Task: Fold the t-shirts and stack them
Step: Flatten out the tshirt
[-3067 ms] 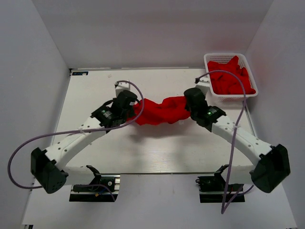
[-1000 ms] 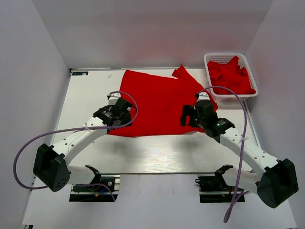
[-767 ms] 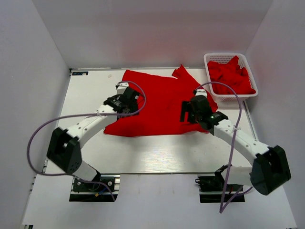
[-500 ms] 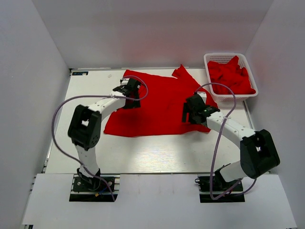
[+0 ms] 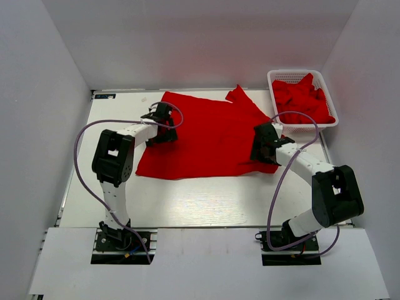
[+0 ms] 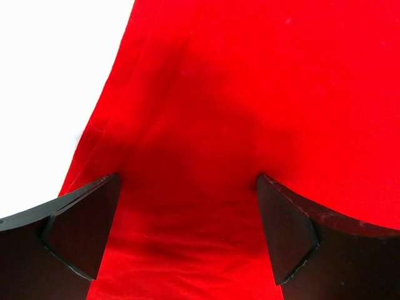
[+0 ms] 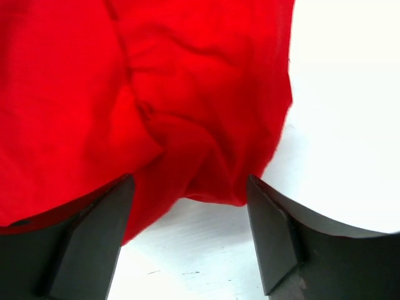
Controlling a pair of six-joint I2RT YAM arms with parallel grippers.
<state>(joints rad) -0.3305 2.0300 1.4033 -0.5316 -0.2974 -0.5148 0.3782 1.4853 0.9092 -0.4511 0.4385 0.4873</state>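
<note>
One red t-shirt [image 5: 209, 134] lies spread flat across the middle of the white table [image 5: 200, 200], with a sleeve sticking out at its far edge. My left gripper [image 5: 164, 121] hovers over the shirt's left part, about midway along its left edge. In the left wrist view it [image 6: 187, 234] is open, with flat red cloth [image 6: 250, 94] under the gap between its dark fingers [image 6: 81, 231]. My right gripper [image 5: 261, 145] is at the shirt's near right corner. The right wrist view shows it [image 7: 187, 240] open around a bunched fold of the shirt [image 7: 187, 144], not pinching it.
A white mesh basket [image 5: 275, 80] at the back right holds more crumpled red t-shirts [image 5: 303, 100]. White walls enclose the table on the left, back and right. Purple cables loop from both arms over the table.
The shirt, bunched between both grippers three seconds ago, now lies spread out. In the last second the left gripper moved far-left along the shirt and the right gripper shifted right to the corner.
</note>
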